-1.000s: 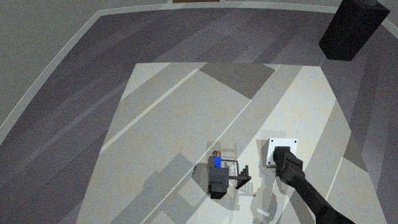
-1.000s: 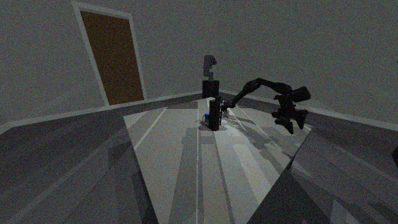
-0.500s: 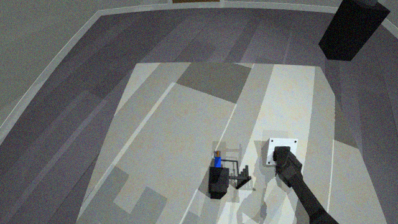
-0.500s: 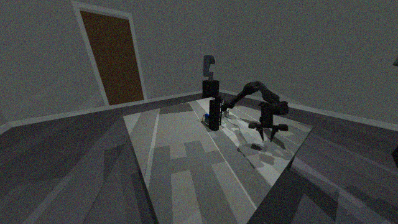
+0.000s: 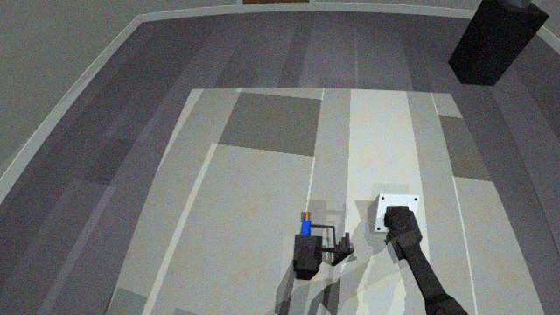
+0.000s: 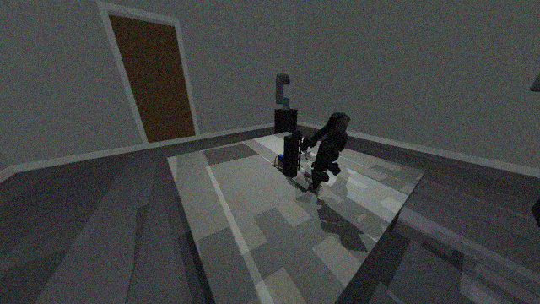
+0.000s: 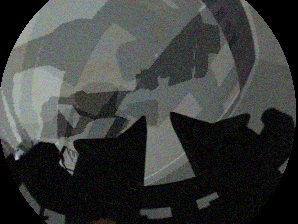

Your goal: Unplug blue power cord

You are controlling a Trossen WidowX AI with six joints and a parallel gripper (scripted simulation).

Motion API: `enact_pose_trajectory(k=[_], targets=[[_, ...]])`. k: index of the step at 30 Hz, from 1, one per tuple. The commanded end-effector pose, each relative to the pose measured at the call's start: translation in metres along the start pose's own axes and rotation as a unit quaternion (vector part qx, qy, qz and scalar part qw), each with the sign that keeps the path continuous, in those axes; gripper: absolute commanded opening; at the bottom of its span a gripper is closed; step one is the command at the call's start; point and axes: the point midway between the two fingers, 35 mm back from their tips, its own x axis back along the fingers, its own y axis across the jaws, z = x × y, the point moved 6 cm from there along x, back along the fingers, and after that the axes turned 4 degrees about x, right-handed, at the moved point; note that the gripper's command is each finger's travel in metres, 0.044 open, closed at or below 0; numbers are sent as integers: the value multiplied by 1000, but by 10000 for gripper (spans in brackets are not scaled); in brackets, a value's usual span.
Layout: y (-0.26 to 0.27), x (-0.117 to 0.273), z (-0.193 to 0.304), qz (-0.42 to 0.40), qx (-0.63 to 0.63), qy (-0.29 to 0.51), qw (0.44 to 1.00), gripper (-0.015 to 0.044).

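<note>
Shift gripper [image 5: 342,250], partly apart and holding nothing, left onto blue plug [image 5: 305,227]; straddle squarely, then clamp.

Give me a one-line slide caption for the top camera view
Robot arm extends beside the dark power strip, whose blue plug remains seated.

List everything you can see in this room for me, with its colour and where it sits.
Blue plug: one, blue with an orange tip, near the table's middle, against a dark block.
Dark block: one, near-black, upright beside the plug.
Table: one, patchy beige and grey, centre.
White plate: one, white with corner holes, under the arm's base.
Black box: one, on the floor, far right corner.
Door: one, brown, far wall.
Arm: one, dark grey, folded low.
Gripper: one, black; jaws partly closed, nothing seen between them.
</note>
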Motion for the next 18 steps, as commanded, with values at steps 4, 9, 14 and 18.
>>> enact_pose_trajectory(k=[4, 9, 14, 18], targets=[[39, -5, 94, -34, -368, 59, 927, 160], [66, 1, 143, -28, -558, 90, 824, 160], [98, 14, 185, -9, -726, 111, 679, 160], [126, 25, 214, 8, -828, 119, 548, 160]])
